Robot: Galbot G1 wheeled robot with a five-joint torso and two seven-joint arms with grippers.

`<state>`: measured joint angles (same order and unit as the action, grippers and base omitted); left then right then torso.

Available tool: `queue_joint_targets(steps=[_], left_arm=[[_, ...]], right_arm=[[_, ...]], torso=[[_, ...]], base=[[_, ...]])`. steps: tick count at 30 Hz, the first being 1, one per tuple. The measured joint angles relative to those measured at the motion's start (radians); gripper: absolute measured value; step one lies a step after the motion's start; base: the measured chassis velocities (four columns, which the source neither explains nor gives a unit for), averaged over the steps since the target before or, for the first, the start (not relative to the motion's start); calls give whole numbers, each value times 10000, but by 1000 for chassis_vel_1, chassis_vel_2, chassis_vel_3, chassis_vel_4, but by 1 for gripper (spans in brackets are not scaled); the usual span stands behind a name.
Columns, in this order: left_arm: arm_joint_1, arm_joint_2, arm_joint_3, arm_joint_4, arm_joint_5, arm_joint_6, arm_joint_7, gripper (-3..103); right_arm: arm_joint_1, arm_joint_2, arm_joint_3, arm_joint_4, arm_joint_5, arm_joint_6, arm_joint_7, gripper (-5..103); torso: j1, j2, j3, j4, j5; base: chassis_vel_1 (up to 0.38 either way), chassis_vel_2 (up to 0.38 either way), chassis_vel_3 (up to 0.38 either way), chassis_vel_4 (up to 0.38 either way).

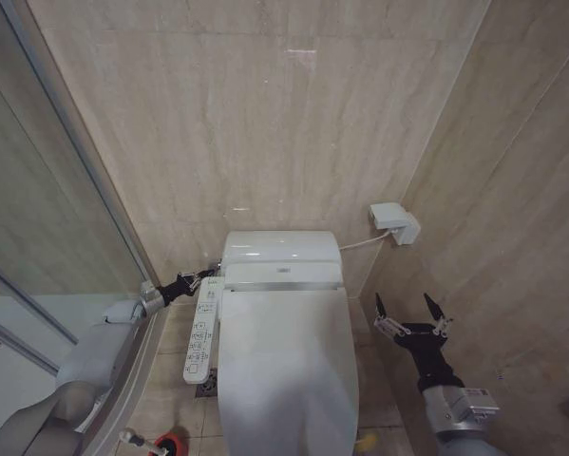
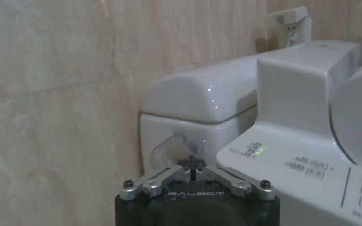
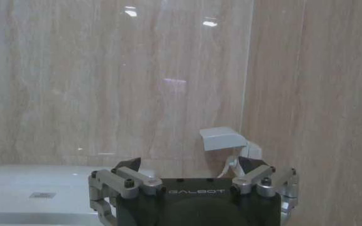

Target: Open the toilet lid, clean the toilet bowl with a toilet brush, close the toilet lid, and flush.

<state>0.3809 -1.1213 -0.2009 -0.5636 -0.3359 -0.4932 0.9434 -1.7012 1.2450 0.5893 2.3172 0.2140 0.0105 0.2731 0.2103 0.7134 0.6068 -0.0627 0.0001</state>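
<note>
Presently, findings as follows.
Toilet lid (image 1: 286,366): down flat, covering the toilet bowl.
Left gripper (image 1: 206,275): fingers drawn together, tips at the flush lever (image 2: 171,149) on the tank's (image 1: 281,249) side, beside the control panel (image 1: 202,331).
Right gripper (image 1: 412,311): fingers spread wide, holding nothing, beside the toilet's right side near the wall.
Toilet brush (image 1: 143,442): in its red holder (image 1: 172,445) on the floor, left of the toilet.

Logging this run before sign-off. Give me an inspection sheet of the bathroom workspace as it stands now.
Surface: beige tiled floor beside the toilet.
Job's things: glossy white toilet lid closed; toilet brush in its red holder cup, floor by the toilet.
Clutter: small yellow thing on the floor, right of the toilet.
Grippers: left gripper shut, at the tank's left side by the transparent flush lever; right gripper open, right of the toilet.
Cables: white cable to wall box.
Surroundings: marble-look walls, glass shower panel.
</note>
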Motion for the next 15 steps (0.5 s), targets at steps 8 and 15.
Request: queue_joint_targets(steps=[8, 15], left_arm=[[-126, 28, -138, 324, 70, 51, -9, 0], [-92, -32, -233, 270, 116, 51, -50, 0]], right_arm=[[0, 0, 0, 0, -1, 0, 0, 100], [0, 0, 0, 0, 0, 0, 0, 100]], torso=[[1, -1, 3, 1, -5], [1, 0, 2, 3, -1]], base=[[0, 0, 0, 0], [0, 0, 0, 0]])
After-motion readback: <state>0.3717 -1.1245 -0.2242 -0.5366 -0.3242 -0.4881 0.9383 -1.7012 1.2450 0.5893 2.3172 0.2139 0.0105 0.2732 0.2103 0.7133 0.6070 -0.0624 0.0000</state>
